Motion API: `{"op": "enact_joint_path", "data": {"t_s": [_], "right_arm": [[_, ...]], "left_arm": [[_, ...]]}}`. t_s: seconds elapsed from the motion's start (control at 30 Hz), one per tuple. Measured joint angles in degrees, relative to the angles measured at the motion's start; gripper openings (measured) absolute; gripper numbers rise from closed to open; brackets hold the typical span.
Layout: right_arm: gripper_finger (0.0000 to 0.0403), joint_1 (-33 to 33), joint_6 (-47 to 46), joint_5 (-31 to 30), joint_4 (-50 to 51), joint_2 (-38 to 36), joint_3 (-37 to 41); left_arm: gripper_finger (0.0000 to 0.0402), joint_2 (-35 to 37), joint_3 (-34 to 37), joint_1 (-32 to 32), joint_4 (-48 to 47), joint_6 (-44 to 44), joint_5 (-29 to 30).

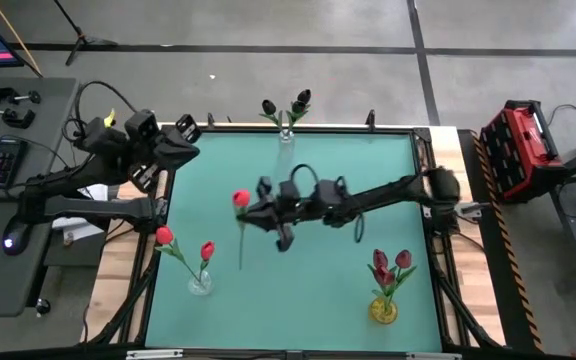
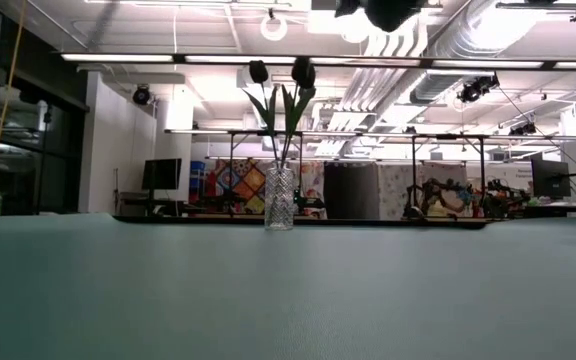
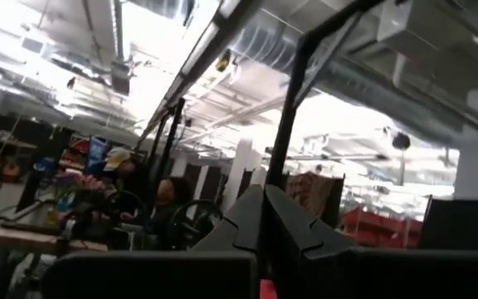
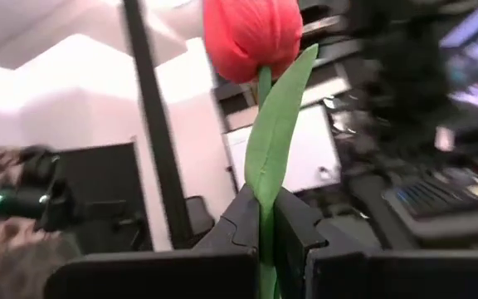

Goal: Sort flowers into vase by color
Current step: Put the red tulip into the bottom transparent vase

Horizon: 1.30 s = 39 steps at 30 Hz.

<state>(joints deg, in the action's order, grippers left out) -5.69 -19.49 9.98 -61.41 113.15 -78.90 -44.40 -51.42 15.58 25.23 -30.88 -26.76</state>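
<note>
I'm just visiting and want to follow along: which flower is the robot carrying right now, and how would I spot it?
Look at the green table from above and find the right gripper reaching over its middle. Clamped in it is a red tulip, its stem hanging below the gripper. Unlike every other flower here, it stands in no vase; the two other red tulips sit in the clear vase nearby.

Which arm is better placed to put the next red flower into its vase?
The right: its gripper already holds a red tulip over the mat, near the vase with red tulips. The left gripper waits at the table edge.
</note>
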Motion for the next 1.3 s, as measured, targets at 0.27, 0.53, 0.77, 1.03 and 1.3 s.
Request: {"op": "enact_joint_path", "data": {"t_s": [0.27,0.53,0.77,1.03,1.3], "right_arm": [[0.0000,-0.13,-5.86,18.71,-0.02,7.72,-15.23],[0.0000,-3.07,1.92,25.79,7.31,7.66,-20.49],[0.0000,-6.63,23.82,14.83,29.17,7.83,-25.92],[0.0000,-7.54,21.84,15.64,27.20,14.57,-32.61],[0.0000,-7.54,17.89,17.14,26.40,25.64,-48.50]], "left_arm": [[0.0000,-0.01,0.00,-2.47,0.00,-1.93,9.06],[0.0000,0.88,0.00,-2.50,-0.07,0.08,14.40],[0.0000,1.98,0.00,-2.50,-0.21,1.08,15.45],[0.0000,2.05,0.00,-2.48,-0.70,1.10,17.09],[0.0000,2.16,0.00,-2.48,-1.20,-0.15,17.48]]}}
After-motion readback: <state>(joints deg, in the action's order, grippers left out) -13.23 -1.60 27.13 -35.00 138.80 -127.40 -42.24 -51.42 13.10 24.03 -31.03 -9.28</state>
